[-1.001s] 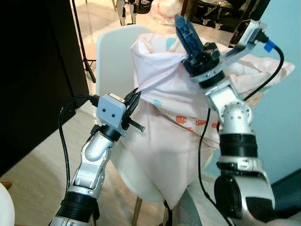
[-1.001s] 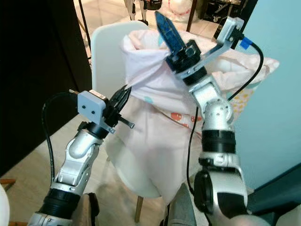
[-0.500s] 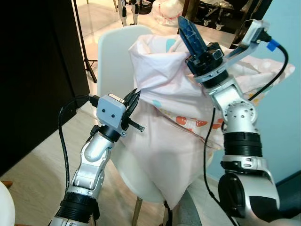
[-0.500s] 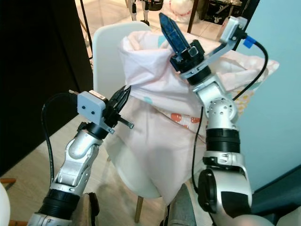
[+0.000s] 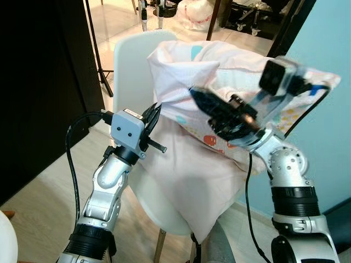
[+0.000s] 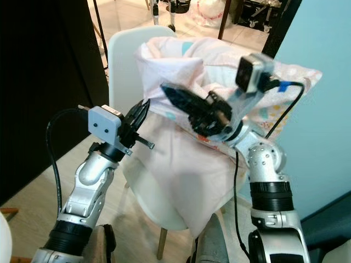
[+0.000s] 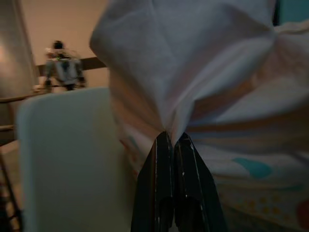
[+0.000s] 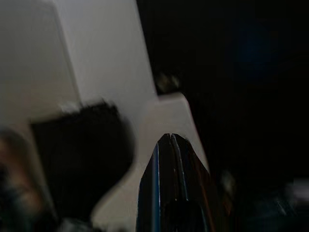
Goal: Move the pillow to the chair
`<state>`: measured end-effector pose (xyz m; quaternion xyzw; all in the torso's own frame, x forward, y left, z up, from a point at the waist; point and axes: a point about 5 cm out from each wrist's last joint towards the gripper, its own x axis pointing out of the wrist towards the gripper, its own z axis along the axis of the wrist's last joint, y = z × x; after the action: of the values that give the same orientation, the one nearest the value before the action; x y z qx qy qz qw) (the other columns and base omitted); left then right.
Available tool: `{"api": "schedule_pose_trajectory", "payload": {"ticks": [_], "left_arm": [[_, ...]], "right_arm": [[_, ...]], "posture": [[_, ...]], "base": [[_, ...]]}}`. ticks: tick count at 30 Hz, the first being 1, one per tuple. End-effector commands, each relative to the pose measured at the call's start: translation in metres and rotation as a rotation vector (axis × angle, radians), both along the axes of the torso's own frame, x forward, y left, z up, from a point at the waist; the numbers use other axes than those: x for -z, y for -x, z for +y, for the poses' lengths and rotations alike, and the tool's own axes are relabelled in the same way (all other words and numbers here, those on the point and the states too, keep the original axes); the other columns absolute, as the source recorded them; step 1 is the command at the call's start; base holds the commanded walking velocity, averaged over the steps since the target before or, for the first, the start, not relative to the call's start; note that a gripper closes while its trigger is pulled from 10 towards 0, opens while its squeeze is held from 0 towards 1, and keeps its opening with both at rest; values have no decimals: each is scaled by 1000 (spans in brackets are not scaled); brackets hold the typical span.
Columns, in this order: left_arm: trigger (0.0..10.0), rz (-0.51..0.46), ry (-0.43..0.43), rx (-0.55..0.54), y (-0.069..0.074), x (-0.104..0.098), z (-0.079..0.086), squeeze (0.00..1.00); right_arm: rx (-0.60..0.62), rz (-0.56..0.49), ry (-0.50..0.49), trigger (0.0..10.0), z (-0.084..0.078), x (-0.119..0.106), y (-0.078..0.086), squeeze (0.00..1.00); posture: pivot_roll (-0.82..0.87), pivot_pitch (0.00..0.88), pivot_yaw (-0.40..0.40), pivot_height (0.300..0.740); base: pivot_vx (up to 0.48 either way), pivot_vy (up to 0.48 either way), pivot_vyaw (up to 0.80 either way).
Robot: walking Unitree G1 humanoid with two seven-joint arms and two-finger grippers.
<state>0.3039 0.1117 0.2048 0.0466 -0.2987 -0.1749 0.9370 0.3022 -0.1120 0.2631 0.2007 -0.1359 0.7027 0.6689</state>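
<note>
1. Left pincer (image 5: 154, 114) is clenched on a gathered fold of the pillow (image 5: 219, 109), at the pillow's near left edge; the left wrist view shows both black fingers (image 7: 166, 193) pressed together with the cloth bunching out of their tips.
2. Right pincer (image 5: 198, 96) has changed most: a second ago it stood raised, fingers pointing up above the pillow's top; now it has swung down and lies across the front of the pillow, tips pointing to the robot's left. Its fingers are pressed together with nothing between them, as the right wrist view also shows, so it is no longer bearing any of the pillow.
3. Pillow, pale pink with small printed shapes, sits on the white chair (image 5: 131, 60), leaning against the backrest, its lower cover hanging over the front of the seat. It has kept its place while the right arm moved.
4. Judgement: the pillow now appears to rest on the chair by its own weight, so the placing looks nearly finished. What seems left is for the left pincer to let go and draw back.
5. Risk, as a guess: the hanging lower part could drag the pillow forward off the seat once freed.
</note>
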Motion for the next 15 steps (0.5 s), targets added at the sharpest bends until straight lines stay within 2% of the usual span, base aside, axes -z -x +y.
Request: {"api": "schedule_pose_trajectory", "payload": {"ticks": [1, 2, 3, 4, 6, 7, 12, 15], "left_arm": [[3255, -10, 33, -80, -3, -6, 15, 0], [4196, -16, 60, -110, -4, -10, 21, 0], [4196, -16, 60, -110, -4, -10, 21, 0], [10000, -23, 88, -144, -5, -14, 28, 0], [10000, -30, 133, -182, -6, -19, 38, 16], [10000, -33, 171, -194, -6, -22, 44, 1000], [10000, -45, 222, -205, -6, -27, 52, 1000], [10000, -52, 248, -204, -6, -31, 55, 1000]], "right_arm": [[37, 6, 103, 10000, 1, 15, -2, 0], [39, 5, 151, 10000, 1, 22, 0, 0], [39, 5, 151, 10000, 1, 22, 0, 0], [36, 5, 180, 10000, 0, 27, 2, 0], [38, 8, 213, 10000, 0, 32, 3, 0], [39, 10, 234, 10000, 0, 36, 4, 0], [41, 3, 292, 10000, 1, 43, 6, 0], [55, -17, 393, 10000, 1, 56, 6, 0]], "posture": [[-9, 134, -123, 553], [-8, 134, -122, 553], [-8, 134, -122, 553], [-8, 133, -121, 553], [-7, 131, -120, 553], [-7, 131, -120, 553], [-9, 128, -117, 553], [-10, 127, -112, 553]], "base": [[0, 0, 0], [0, 0, 0], [0, 0, 0], [0, 0, 0], [0, 0, 0], [0, 0, 0], [0, 0, 0], [0, 0, 0]]}}
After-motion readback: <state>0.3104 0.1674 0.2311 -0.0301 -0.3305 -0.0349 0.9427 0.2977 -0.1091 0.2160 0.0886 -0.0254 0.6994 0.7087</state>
